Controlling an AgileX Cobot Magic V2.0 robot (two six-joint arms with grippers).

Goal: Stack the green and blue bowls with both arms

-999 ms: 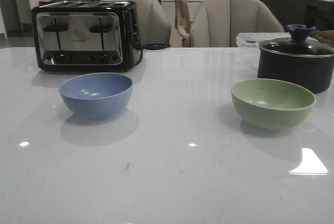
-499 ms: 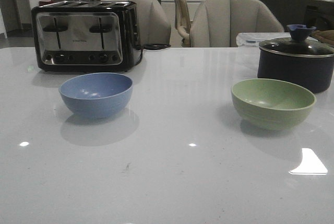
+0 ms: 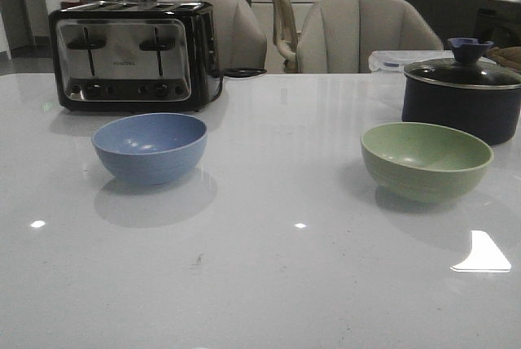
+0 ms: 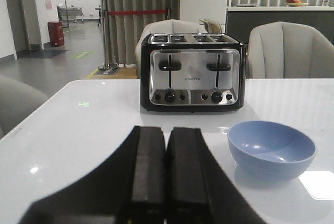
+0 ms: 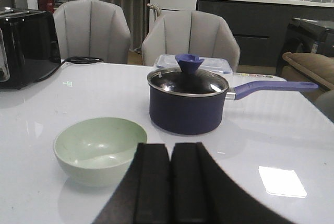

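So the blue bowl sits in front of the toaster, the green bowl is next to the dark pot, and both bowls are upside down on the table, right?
Not quite. The blue bowl and the green bowl both stand upright with their openings facing up, as the front view shows. The rest holds: blue is in front of the toaster, and green is next to the dark pot.

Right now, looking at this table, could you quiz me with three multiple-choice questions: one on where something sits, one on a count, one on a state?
1. The toaster stands behind which bowl?
A blue
B green
C neither

2. How many bowls are on the table?
A one
B two
C three

3. The navy pot is:
A lidded
B uncovered
C tipped over

Answers:
1 A, the blue bowl sits just in front of it.
2 B, blue plus the green bowl.
3 A, a knobbed lid sits on it.
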